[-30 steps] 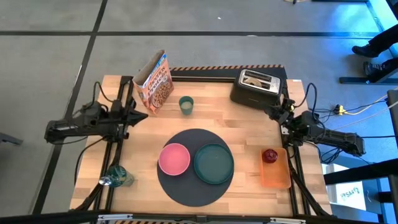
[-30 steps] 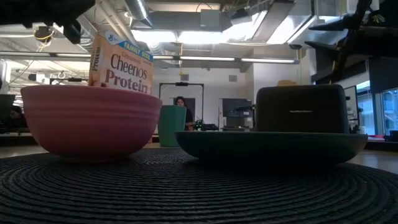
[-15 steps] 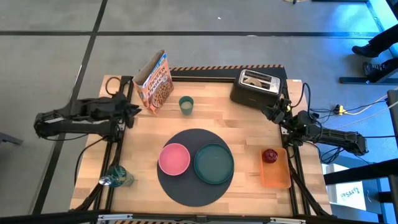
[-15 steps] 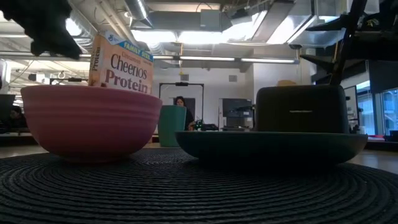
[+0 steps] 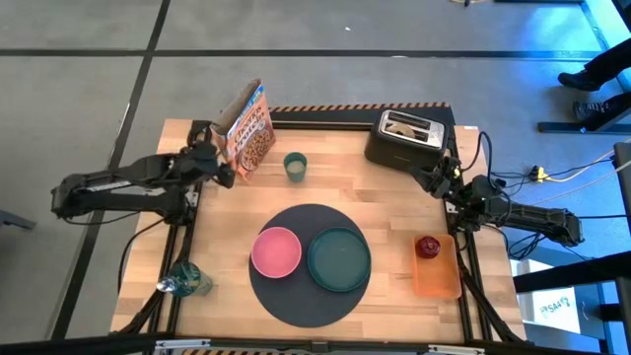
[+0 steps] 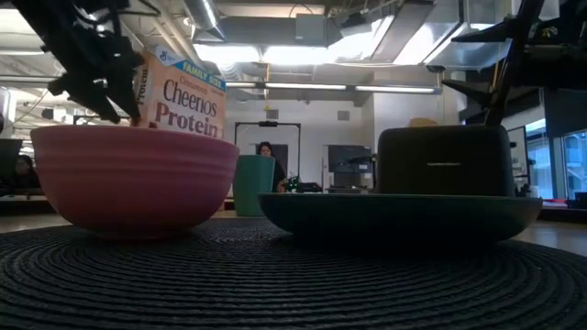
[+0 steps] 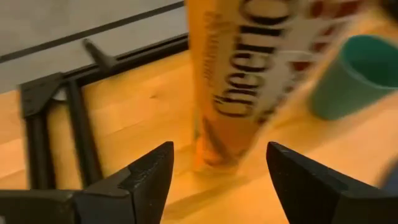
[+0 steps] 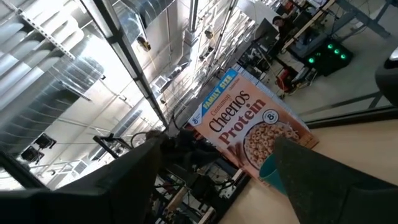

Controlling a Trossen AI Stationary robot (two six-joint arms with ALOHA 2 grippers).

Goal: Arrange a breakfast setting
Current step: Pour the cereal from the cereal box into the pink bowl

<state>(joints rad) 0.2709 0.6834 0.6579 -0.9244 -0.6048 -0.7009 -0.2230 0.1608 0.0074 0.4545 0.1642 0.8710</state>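
Already the large dark-grey mat (image 5: 308,262) sits near the front middle of the table (image 5: 375,192), carrying the pink bowl (image 5: 276,251) and the dark-green plate (image 5: 339,258) side by side, so the core of the setting looks laid. Both appear empty from above. The pale-green cup (image 5: 295,166) stands toward the back edge, just beside the cereal box (image 5: 246,128); its contents cannot be made out. At the front right corner an orange tray (image 5: 437,266) holds the dark-red fruit (image 5: 427,246), and the black toaster (image 5: 405,137) at the back right has something pale in its slots. The left gripper (image 7: 214,168), fingers spread, faces the foot of the box, probably to grasp it. The right gripper (image 5: 441,177) waits near the toaster, fingers apart and holding nothing.
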